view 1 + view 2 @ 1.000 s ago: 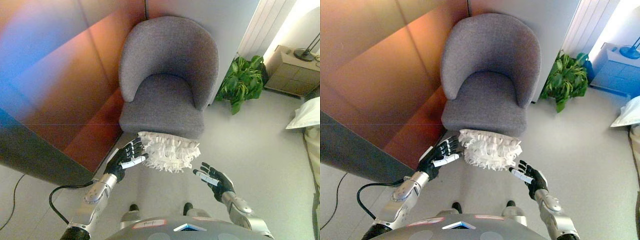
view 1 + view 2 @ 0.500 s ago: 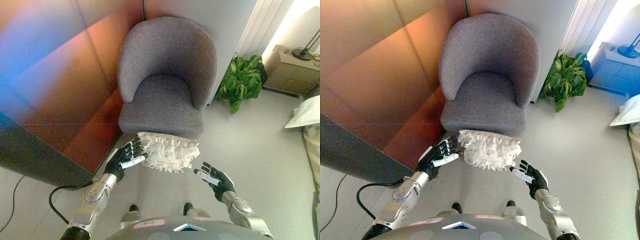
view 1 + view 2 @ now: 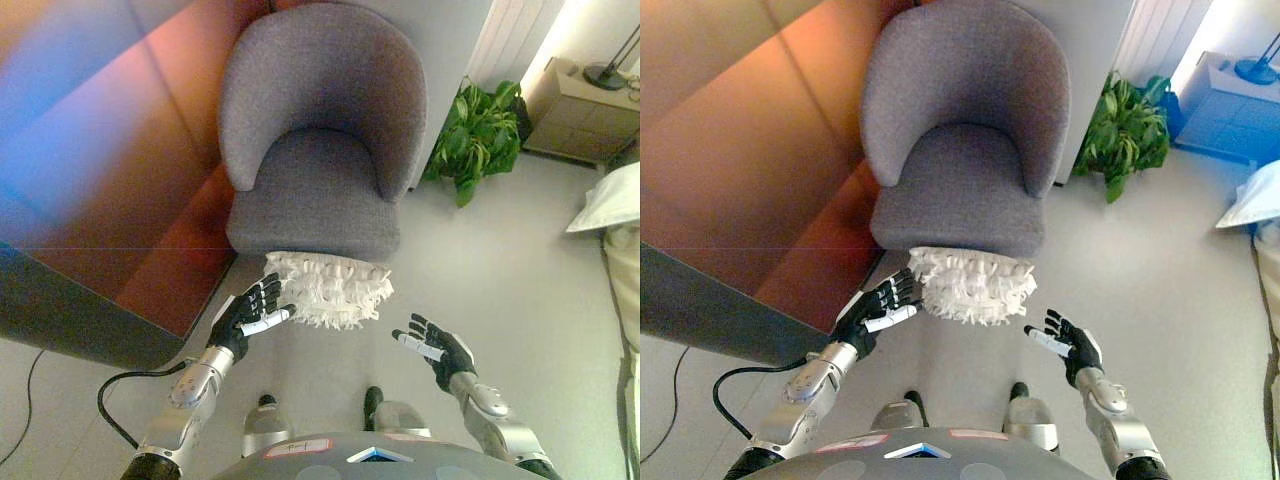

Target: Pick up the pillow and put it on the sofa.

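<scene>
A white fringed pillow (image 3: 326, 289) hangs at the front edge of the grey armchair's seat (image 3: 310, 200), partly overlapping it. My left hand (image 3: 251, 314) is open, its straight fingers above the pillow's left side. My right hand (image 3: 436, 347) is open too, palm facing left, lower right of the pillow and clear of it by a small gap. Whether the pillow rests on the seat edge, I cannot tell.
The armchair stands in a corner against a reddish-brown wall panel (image 3: 120, 170) on the left. A green potted plant (image 3: 474, 136) is right of the chair, a bedside cabinet (image 3: 585, 112) behind it. A white pillow on a bed (image 3: 612, 200) shows at the right edge.
The camera has shifted, so the chair sits slightly higher and more to the left. The right hand has drifted a little to the right, away from the pillow. The left hand stays near it.
</scene>
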Controlling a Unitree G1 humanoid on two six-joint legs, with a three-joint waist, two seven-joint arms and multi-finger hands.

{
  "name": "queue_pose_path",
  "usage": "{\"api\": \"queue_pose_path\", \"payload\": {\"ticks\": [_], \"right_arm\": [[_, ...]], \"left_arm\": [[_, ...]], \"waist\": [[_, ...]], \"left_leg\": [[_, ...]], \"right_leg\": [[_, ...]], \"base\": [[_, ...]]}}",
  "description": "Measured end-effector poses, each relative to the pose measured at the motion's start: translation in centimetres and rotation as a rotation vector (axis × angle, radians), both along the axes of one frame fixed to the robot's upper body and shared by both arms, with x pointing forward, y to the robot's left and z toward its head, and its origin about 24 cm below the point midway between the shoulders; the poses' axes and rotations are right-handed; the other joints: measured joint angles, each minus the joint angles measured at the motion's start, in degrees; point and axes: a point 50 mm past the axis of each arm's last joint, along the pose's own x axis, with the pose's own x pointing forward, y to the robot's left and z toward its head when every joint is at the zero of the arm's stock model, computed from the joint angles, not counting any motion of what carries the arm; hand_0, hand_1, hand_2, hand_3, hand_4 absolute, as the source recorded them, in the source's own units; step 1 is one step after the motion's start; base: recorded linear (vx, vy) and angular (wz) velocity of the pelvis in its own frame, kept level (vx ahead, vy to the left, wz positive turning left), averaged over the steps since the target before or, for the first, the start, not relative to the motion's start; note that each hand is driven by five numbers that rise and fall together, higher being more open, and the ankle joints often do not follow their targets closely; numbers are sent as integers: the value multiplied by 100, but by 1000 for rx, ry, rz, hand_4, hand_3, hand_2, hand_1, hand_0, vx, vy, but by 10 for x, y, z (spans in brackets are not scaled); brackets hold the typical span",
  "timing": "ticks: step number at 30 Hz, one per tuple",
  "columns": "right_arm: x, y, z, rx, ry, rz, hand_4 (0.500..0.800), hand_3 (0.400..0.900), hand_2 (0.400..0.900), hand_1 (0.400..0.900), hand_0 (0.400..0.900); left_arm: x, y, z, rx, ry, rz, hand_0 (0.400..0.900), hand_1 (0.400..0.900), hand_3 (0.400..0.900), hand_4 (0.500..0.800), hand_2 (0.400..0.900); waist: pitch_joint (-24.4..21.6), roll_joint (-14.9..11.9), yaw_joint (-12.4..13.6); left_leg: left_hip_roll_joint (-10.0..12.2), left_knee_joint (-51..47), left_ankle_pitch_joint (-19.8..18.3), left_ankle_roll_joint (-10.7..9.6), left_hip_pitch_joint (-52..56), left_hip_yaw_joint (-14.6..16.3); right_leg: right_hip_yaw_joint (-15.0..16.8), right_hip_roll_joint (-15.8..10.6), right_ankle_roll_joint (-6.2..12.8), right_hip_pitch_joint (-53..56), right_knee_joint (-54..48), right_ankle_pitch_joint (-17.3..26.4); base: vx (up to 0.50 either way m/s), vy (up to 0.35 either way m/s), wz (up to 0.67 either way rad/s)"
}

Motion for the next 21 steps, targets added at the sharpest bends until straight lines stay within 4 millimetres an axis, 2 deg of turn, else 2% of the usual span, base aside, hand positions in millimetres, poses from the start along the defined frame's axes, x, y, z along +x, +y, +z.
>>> {"api": "queue_pose_path", "payload": {"ticks": [2,4,5,7,8,9,10,12,14,15,16,17,18,19,20,21], "right_arm": [[0,-6,2,-25,2,12,800,900,900,900,900],[-2,-9,2,-28,3,4,800,900,900,900,900],[-2,-9,2,-26,4,5,800,900,900,900,900],[-8,-3,-2,-3,21,5,800,900,900,900,900],[-12,-2,-5,9,30,4,800,900,900,900,900],[-11,0,-5,19,25,7,800,900,900,900,900],[-12,0,-5,24,22,9,800,900,900,900,900],[-7,-5,-2,22,6,16,800,900,900,900,900],[-2,-7,1,15,-9,26,800,900,900,900,900],[-1,-8,2,6,-15,27,800,900,900,900,900],[-3,-7,2,13,-14,21,800,900,900,900,900],[-6,-5,2,20,-15,27,800,900,900,900,900],[-8,-2,3,30,-19,36,800,900,900,900,900],[-13,5,1,57,-10,33,800,900,900,900,900],[-18,15,-4,91,6,34,800,900,900,900,900],[-16,23,-4,118,0,27,800,900,900,900,900]], "left_arm": [[0,-3,0,-15,-1,-11,900,900,900,800,900],[2,-4,1,-20,-11,-23,900,900,900,800,900],[2,-4,2,-22,-16,-25,900,900,900,800,900],[5,0,5,-13,-37,-16,900,900,900,800,900],[4,0,4,-15,-35,-10,900,900,900,800,900],[2,0,3,-17,-32,-7,900,900,900,800,900],[0,-1,3,-24,-35,-6,900,900,900,800,900],[-3,-3,1,-30,-24,-14,900,900,900,800,900],[-5,-1,-1,-22,-10,-8,900,900,900,800,900],[-4,0,-1,-22,-14,-6,900,900,900,800,900],[-2,2,1,-17,-18,-8,900,900,900,800,900],[-3,3,1,-17,-18,-6,900,900,900,800,900],[-6,4,0,-19,-12,1,900,900,900,800,900],[-4,7,2,-5,-19,-6,900,900,900,800,900],[0,14,7,23,-32,-14,900,900,900,800,900],[2,20,9,47,-35,-15,900,900,900,800,900]], "waist": [[31,13,5],[49,11,9],[66,71,54],[208,-90,206],[313,-176,235],[341,-259,255],[369,-320,328],[433,-256,481],[419,-206,520],[387,-201,549],[381,-341,645],[288,-487,736],[242,-472,840],[171,-590,798],[118,-784,806],[105,-879,792]], "left_leg": [[-58,-49,-132,106,-35,-95],[-159,-303,-147,58,4,-123],[-109,-463,0,-37,62,-13],[-118,-403,71,-142,224,114],[-77,179,-5,-259,45,-8],[-21,377,-190,-386,-388,-225],[16,43,-131,-355,-623,-235],[232,-691,84,-307,-748,-127],[326,-995,152,-244,-705,-6],[262,-933,185,-236,-611,27],[71,-744,353,-219,-602,51],[-185,-579,352,-156,-633,161],[-244,-529,514,127,-675,342],[-343,-426,563,210,-649,367],[-584,-396,459,279,-595,332],[-710,-366,382,323,-535,263]], "right_leg": [[71,-47,12,-51,53,1],[82,-125,107,-7,-108,65],[43,-98,148,-36,72,42],[26,-233,109,-44,1078,-925],[206,-146,18,100,857,-870],[338,-121,32,283,560,-804],[422,-112,42,394,254,-676],[473,-61,121,574,-121,-538],[521,-98,234,756,-246,-599],[566,-209,332,820,-240,-664],[656,-456,381,837,-238,-713],[612,-772,349,892,-381,-751],[356,-1027,481,772,518,-953],[273,-1169,700,579,1562,-1122],[93,-1374,669,506,2038,-1007],[6,-1462,653,441,2182,-715]], "base": [[378,219,-18],[416,208,-32],[469,183,-49],[534,201,-53],[567,237,-49],[499,235,-40],[529,289,-47],[535,332,-38],[532,330,-11],[494,328,17],[417,318,26],[389,328,27],[374,325,14],[383,318,7],[339,275,8],[299,231,12]]}}
